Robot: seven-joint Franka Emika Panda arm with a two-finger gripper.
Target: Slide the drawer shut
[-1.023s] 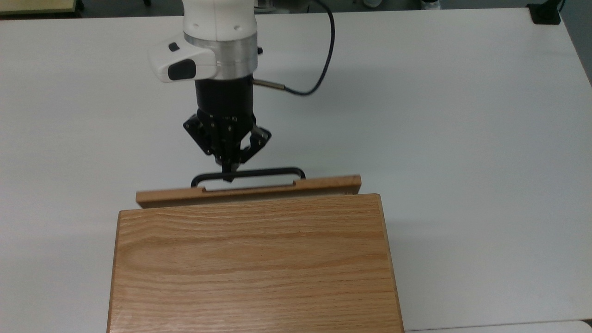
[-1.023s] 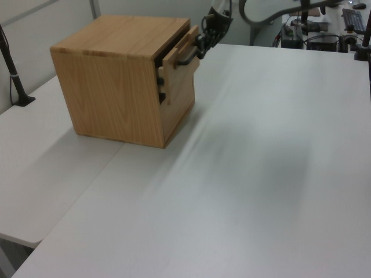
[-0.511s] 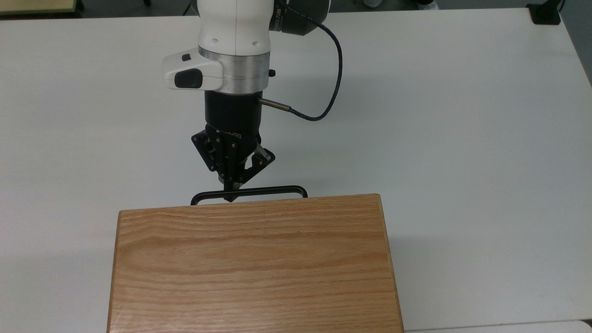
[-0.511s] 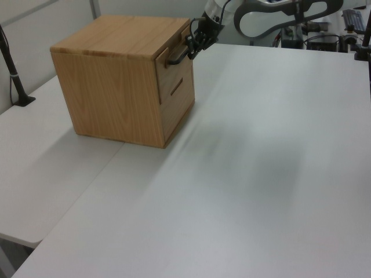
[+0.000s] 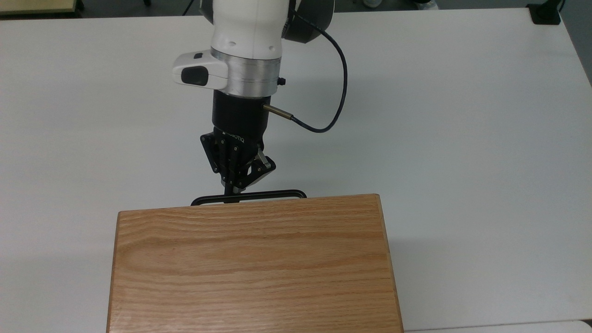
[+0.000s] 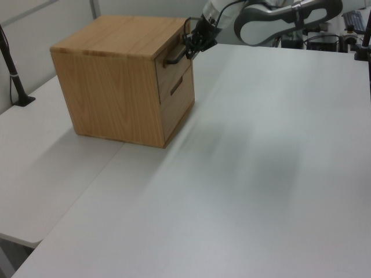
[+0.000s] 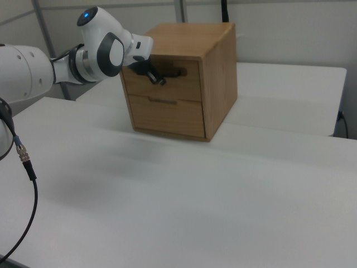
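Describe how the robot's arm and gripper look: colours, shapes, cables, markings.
The arm has rounded white shells with dark grey joints; in the right view a small blue light glows on one joint. A silver ring joins the wrist to a black cylinder. The gripper is black, with linked metal fingers and small white lettering. A thin black cable loops from a metal plug.

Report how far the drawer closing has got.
Done: the drawer sits flush in the cabinet; in the top view its handle alone juts past the cabinet top. In hand: the gripper is at the handle, fingers closed around the bar. Left: probably just letting go and backing away.
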